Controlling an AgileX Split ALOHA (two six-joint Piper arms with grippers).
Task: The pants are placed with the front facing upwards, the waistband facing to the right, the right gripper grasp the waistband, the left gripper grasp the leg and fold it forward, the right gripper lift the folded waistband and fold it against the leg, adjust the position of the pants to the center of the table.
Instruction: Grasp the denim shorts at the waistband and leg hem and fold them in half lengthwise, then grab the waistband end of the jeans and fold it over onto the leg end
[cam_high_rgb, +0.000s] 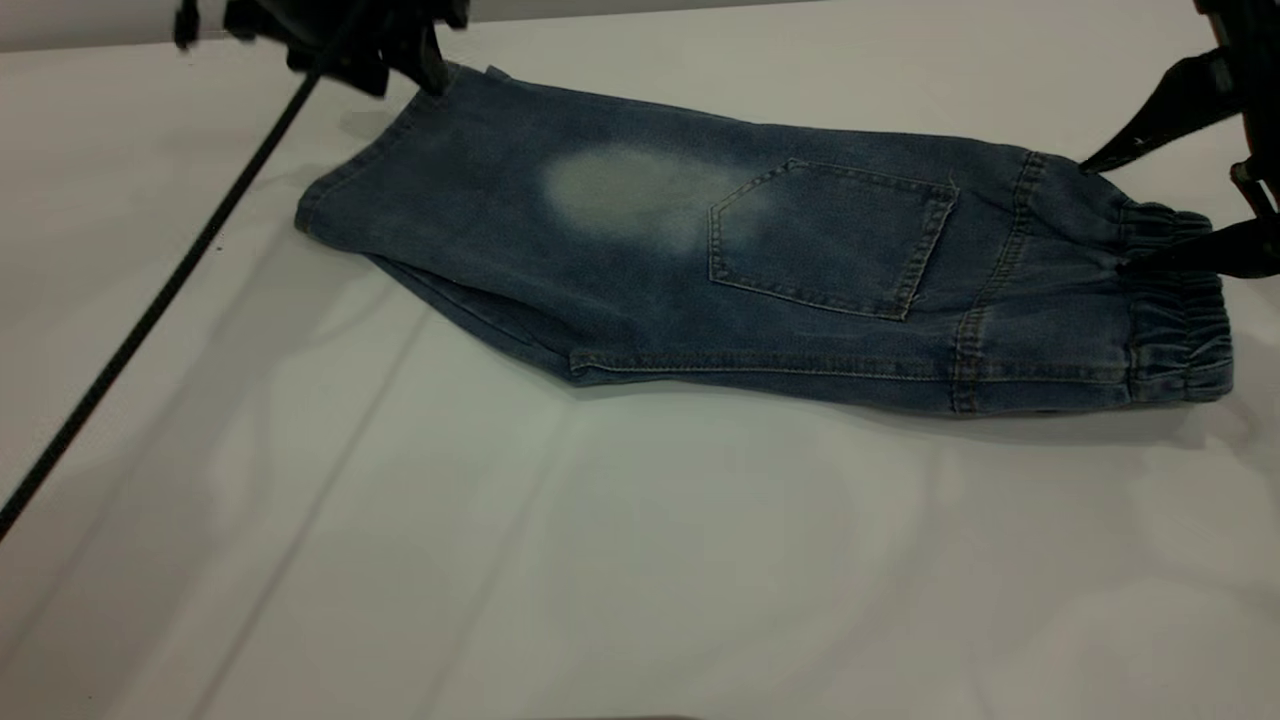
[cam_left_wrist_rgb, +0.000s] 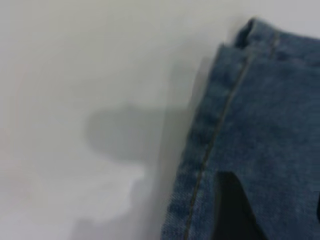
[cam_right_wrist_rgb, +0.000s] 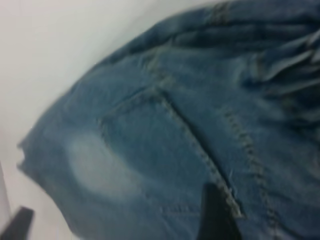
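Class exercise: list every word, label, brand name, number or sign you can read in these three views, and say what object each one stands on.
None can be read in any view.
Blue denim shorts: tan stitching and a patch pocket only, no tag or print.
White matte table: blank.
Black left gripper and black right gripper: no lettering shows.

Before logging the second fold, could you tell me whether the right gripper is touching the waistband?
Not touching. In the exterior view, the right gripper has its open lower finger hovering above the gathered waistband.
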